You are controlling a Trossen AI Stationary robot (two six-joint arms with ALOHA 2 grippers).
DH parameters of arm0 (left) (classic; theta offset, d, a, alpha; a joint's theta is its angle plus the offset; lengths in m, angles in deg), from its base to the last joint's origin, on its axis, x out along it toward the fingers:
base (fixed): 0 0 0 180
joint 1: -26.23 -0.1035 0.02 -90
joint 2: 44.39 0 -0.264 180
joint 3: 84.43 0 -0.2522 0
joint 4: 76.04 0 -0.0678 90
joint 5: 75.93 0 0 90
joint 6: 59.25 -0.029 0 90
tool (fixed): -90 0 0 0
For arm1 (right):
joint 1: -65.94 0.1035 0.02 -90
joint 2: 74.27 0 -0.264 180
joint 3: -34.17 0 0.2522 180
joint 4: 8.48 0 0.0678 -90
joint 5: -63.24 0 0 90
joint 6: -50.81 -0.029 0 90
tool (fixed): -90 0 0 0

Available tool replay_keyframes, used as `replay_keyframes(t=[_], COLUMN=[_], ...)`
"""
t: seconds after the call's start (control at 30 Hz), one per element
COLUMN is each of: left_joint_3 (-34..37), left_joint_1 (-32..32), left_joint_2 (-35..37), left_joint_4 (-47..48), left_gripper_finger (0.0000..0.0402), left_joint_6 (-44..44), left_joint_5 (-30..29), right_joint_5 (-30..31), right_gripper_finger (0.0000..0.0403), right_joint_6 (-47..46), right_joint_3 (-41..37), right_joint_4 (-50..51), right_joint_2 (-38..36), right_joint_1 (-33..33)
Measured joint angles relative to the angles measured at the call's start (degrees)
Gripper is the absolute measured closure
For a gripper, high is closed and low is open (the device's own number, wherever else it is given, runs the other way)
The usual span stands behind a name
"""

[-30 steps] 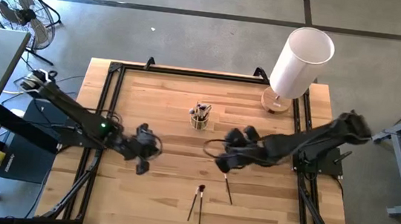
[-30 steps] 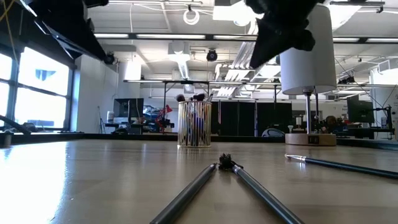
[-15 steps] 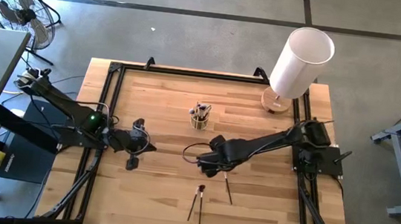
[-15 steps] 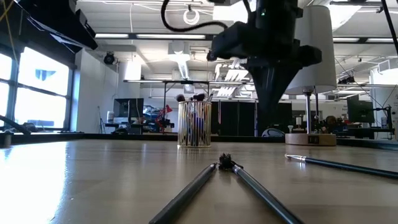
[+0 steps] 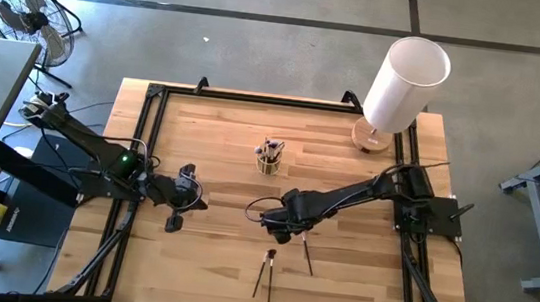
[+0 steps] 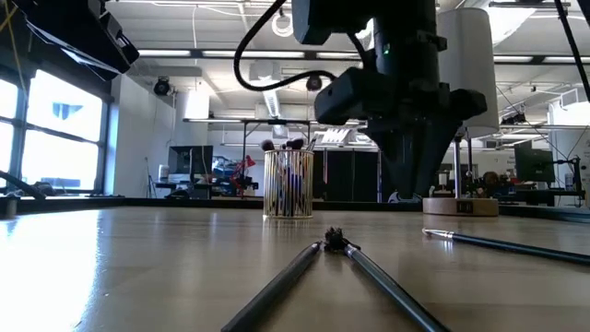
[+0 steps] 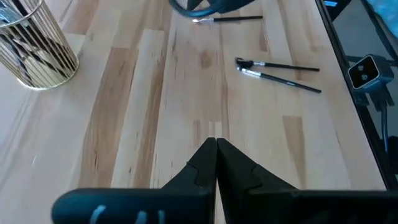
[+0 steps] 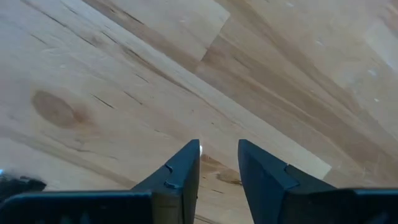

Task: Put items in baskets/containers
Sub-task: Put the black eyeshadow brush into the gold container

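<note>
Our right gripper (image 5: 279,234) hangs low over the table (image 5: 198,264), fingers parted with only bare wood between them, holding nothing. We judge it is spread and pointed down because it is about to take a brush. It sits on the near side of the cup (image 5: 269,158), just short of the single brush (image 5: 307,257) and the crossed pair (image 5: 264,273) that lie farther from the cup. Those three lie flat on the wood, not yet gathered. The cup stands upright mid-table with several brushes on end inside it, tips up, which is how the rest must go. Our left gripper (image 5: 174,223) waits well to the cup's left, fingers pressed together and empty. A white cylinder (image 5: 406,85) stands beyond the cup's right. We can read no brand, label or writing anywhere.
</note>
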Motion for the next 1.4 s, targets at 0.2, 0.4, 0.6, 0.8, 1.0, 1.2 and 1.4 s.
replay_keyframes(t=[0.2,0.4,0.6,0.8,1.0,1.2,1.4], left_joint_3=[0.00,0.00,0.00,0.00,0.00,0.00,0.00], left_joint_1=[0.00,0.00,-0.02,0.00,-0.02,-0.02,-0.02], left_joint_2=[0.00,-0.02,-0.04,-0.04,-0.04,-0.04,-0.04], left_joint_4=[0.07,0.12,0.43,0.56,0.49,0.31,-2.02], left_gripper_finger=[0.0401,0.0401,0.0401,0.0401,0.0401,0.0401,0.0401], left_joint_6=[0.24,0.39,0.38,0.34,0.02,0.22,0.24], left_joint_5=[0.27,1.34,1.34,1.62,1.54,-1.43,-1.74], right_joint_5=[-1.27,-3.28,-7.80,-3.50,-2.63,1.95,13.60], right_gripper_finger=[0.0296,0.0296,0.0297,0.0301,0.0376,0.0395,0.0400], right_joint_6=[0.64,0.45,-2.68,-4.96,-3.48,-2.17,-2.05], right_joint_3=[0.00,-1.45,-7.02,-8.19,-8.54,-8.66,-8.54], right_joint_4=[-0.84,-4.01,-10.90,-12.13,-15.77,-16.11,-13.96], right_joint_2=[1.72,1.94,1.54,1.47,1.57,-0.03,-8.06], right_joint_1=[0.00,0.02,0.42,1.40,1.42,2.61,4.76])
